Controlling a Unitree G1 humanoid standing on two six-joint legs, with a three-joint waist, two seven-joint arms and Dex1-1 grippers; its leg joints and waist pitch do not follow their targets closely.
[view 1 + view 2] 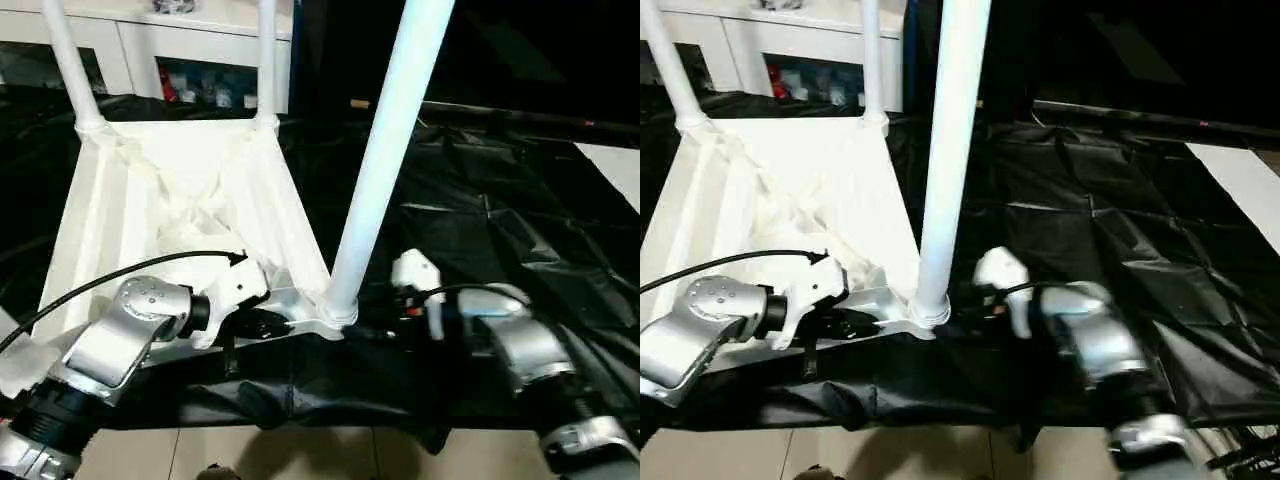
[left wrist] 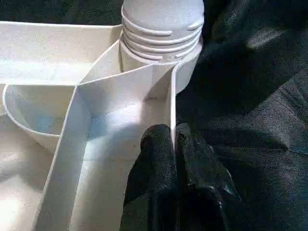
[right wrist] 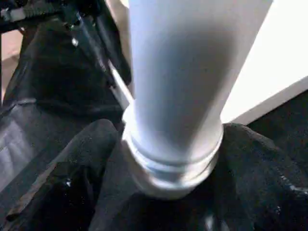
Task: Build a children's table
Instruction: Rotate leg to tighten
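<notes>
Your table top [image 1: 180,190] lies upside down on a crinkled black sheet [image 1: 500,230], its smooth white plastic underside crossed by thin raised ribs that fan out from the middle and meet round sockets at the corners. Three long tubular legs stand upright in those sockets: two far ones [image 1: 70,65] [image 1: 266,60] near the white cabinet with glass doors [image 1: 130,50], and a near leg [image 1: 385,150] that looks bluish-white and matte and narrower toward its base. In the left wrist view you see that leg's threaded end [image 2: 161,29], grooved with several rings, seated in the near corner socket [image 1: 335,312] beside thin upright walls. Your left gripper [image 2: 174,144] has its two black, dull, rounded fingers pressed together on the thin white edge wall of the top just beside that socket, pinching it. The left silver forearm comes in low from the side with the wrist bent inward toward the corner. Your right gripper [image 3: 168,159] faces the near leg's base from the other side; its black fingers [image 3: 91,144] are spread to either side of the ringed collar, flanking it, and you cannot tell whether they touch. The right forearm lies low over the sheet, pointing at the leg.
</notes>
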